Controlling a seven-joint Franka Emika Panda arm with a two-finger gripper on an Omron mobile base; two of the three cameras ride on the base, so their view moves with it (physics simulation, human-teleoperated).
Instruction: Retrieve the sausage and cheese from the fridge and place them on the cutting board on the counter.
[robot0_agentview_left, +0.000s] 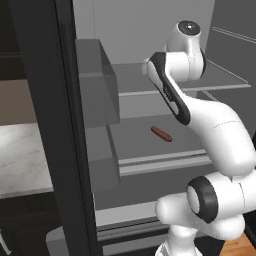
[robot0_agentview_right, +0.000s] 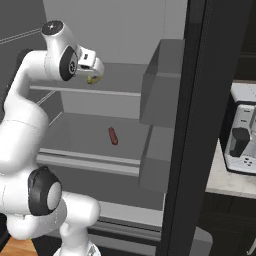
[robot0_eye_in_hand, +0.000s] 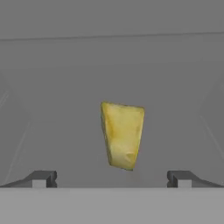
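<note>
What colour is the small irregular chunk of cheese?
Pale yellow cheese chunk, slightly greenish; hand view shows it best.

Flat, even rendered light; soft, shadowless, slightly blurry.

Dark wall cabinets (robot0_agentview_left: 12, 35) on the left. Beige wall strip (robot0_agentview_left: 17, 102) beneath them. Dark lower cabinets (robot0_agentview_left: 30, 220). Wooden floor (robot0_agentview_left: 239, 246) at lower right. A coffee machine stands right, against the dark wall.
</note>
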